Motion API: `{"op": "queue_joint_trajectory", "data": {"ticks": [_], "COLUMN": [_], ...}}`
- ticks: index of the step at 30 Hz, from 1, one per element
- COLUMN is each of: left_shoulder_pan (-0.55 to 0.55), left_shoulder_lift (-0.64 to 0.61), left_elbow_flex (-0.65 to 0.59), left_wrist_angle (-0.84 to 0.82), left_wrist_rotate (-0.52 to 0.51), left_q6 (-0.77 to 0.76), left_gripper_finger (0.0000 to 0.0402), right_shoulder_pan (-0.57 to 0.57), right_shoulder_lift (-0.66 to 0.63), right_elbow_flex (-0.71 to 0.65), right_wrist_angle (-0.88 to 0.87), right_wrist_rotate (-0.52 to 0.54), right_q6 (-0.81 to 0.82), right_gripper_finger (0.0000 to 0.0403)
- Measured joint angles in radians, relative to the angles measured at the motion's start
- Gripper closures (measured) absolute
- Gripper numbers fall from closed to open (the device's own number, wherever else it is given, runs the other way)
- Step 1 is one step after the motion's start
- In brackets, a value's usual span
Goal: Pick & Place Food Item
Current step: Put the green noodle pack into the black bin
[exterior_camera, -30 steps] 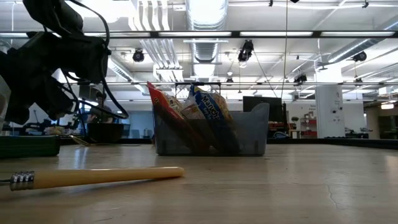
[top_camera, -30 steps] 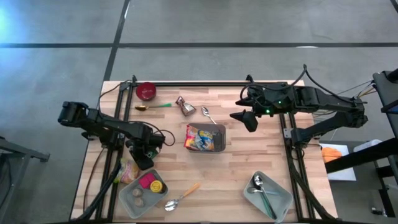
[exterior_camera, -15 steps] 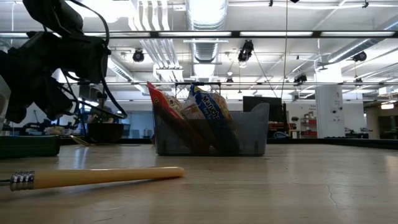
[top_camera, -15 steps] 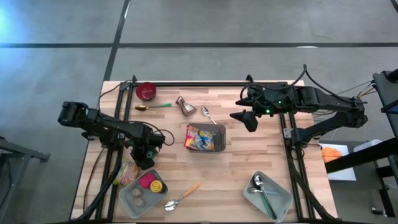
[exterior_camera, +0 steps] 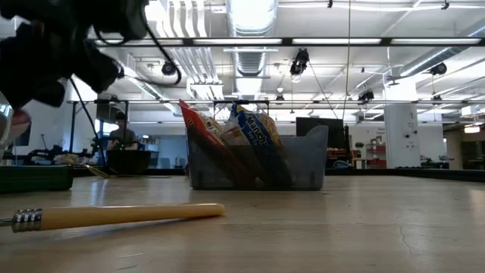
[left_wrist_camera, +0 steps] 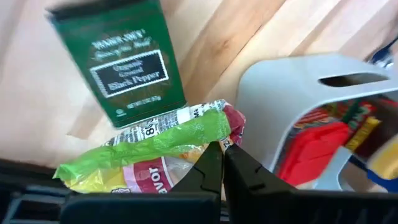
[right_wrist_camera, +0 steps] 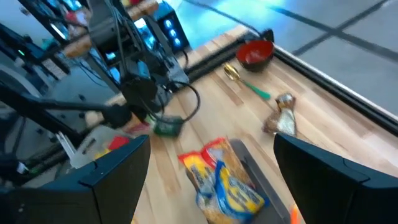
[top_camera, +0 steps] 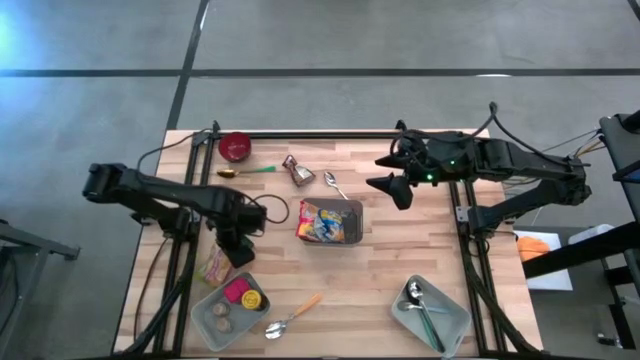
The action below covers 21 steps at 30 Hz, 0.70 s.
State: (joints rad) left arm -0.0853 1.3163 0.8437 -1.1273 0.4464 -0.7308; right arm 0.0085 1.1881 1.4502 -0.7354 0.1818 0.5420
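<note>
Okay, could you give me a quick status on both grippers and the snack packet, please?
Left gripper shut on green-and-pink snack packet. Right gripper open, beside grey bin. Pepper tin close by packet.
</note>
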Motion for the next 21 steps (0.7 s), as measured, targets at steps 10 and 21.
{"op": "queue_joint_trajectory", "data": {"ticks": [10,21], "left_shoulder_pan": [0.0,0.0], "left_shoulder_lift": [-0.059,-0.061], "left_elbow_flex": [0.21,0.45], "left_wrist_angle": [-0.07,0.083], "left_wrist_rotate": [-0.164,-0.361], "left_q6": [-0.044,0.408], "left_gripper_finger": [0.0401,0.0401], "right_shoulder_pan": [0.0,-0.001], "right_shoulder_lift": [0.027,0.145], "right_elbow_flex": [0.001,0.001], "right_wrist_angle": [0.109,0.168], "right_wrist_rotate": [-0.016,-0.076], "right_q6": [0.001,-0.108], "right_gripper_finger": [0.0064,0.0064]}}
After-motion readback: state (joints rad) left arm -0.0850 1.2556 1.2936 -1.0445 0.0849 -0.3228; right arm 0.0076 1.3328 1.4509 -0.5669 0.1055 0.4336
